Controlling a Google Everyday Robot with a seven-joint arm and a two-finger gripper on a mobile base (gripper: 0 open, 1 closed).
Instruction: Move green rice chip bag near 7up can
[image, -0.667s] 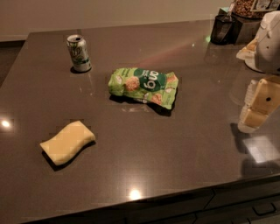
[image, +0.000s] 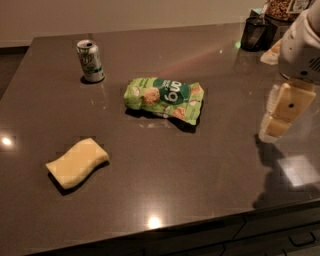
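The green rice chip bag (image: 165, 99) lies flat in the middle of the dark table, with its dark green round logo facing up. The 7up can (image: 90, 61) stands upright at the back left, well apart from the bag. My gripper (image: 281, 111) hangs above the table's right side, to the right of the bag and clear of it. It holds nothing that I can see.
A pale yellow sponge (image: 77, 162) lies at the front left. A dark cup-like container (image: 255, 33) and other items stand at the back right corner. The table's front edge (image: 165, 231) runs along the bottom, with drawers below.
My gripper has shifted slightly to the left, toward the bag. The bag, can and sponge have not moved.
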